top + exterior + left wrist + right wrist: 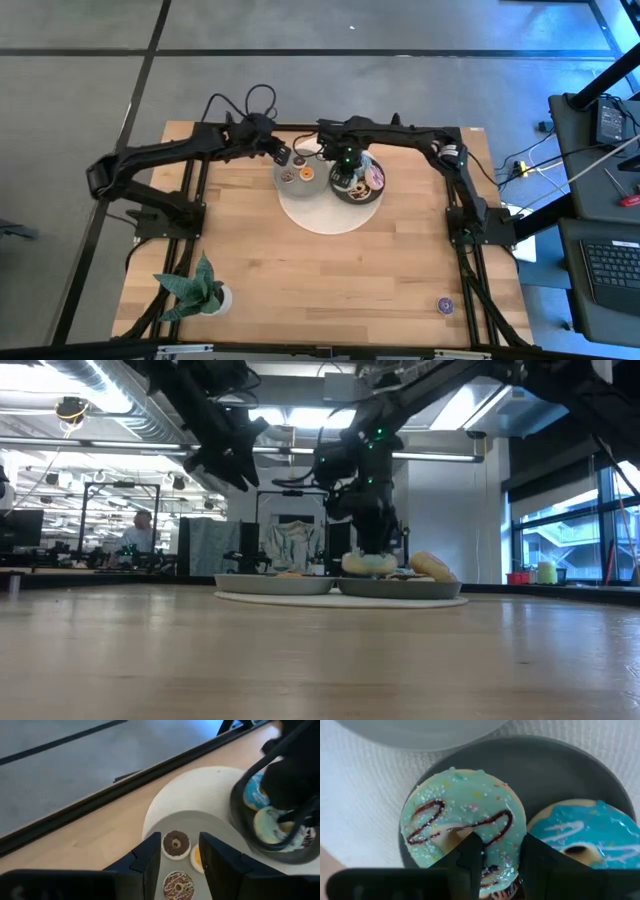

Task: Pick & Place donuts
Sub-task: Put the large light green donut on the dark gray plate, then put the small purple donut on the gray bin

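Two dark grey plates sit side by side on a white round mat (325, 212). The left plate (220, 827) carries a brown donut (176, 843), an orange one (196, 859) and a sprinkled brown one (178, 885). My left gripper (180, 862) hovers open above them. The right plate (560, 765) holds a blue donut (587, 837) and others. My right gripper (501, 862) holds a pale green donut with chocolate drizzle. A purple donut (445, 305) lies alone on the table near the right near corner. My right gripper comes from above, pointing down, at the pale green donut. One finger (470, 852) stands in the donut's hole and the other (537, 862) at its outer edge beside the blue donut, with the ring's side (502, 837) pinched between them. The donut is held just above the right plate.
A green potted plant (195, 290) stands near the table's left near corner. Arm bases and cables run along the left, right and far edges. Bare wood lies between the mat and the near edge. A person sits in the room beyond (140, 535).
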Robot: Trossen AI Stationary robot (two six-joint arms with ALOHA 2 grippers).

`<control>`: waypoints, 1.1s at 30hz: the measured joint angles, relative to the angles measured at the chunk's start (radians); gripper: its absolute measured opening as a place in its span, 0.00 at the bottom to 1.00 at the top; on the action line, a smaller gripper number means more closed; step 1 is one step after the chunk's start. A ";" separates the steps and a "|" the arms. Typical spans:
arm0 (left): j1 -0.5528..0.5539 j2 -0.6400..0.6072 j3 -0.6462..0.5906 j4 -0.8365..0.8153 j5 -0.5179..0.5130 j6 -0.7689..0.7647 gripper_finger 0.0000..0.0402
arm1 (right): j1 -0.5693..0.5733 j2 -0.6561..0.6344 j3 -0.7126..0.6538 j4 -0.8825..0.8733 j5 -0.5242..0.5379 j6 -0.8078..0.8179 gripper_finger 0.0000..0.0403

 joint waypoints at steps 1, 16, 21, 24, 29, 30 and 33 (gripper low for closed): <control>0.000 -0.007 0.000 0.000 0.000 0.000 0.32 | 0.000 0.005 0.000 0.003 0.000 0.000 0.26; 0.000 -0.017 0.000 0.000 -0.015 0.000 0.32 | 0.000 0.013 0.000 0.017 0.061 0.027 0.50; 0.000 -0.017 0.000 0.000 -0.015 0.003 0.32 | 0.000 0.013 0.000 0.014 0.061 0.027 0.54; 0.000 -0.017 0.000 0.000 -0.015 0.003 0.32 | 0.000 0.013 0.024 -0.010 0.061 0.027 0.54; 0.000 -0.017 0.000 0.000 -0.015 0.007 0.32 | -0.006 0.013 0.110 -0.029 0.061 0.028 0.53; 0.000 -0.018 0.000 0.000 -0.015 0.015 0.32 | -0.010 0.013 0.130 -0.032 0.061 0.027 0.53; 0.000 -0.017 0.000 0.000 -0.015 0.037 0.32 | -0.022 0.013 0.192 -0.076 0.063 0.026 0.54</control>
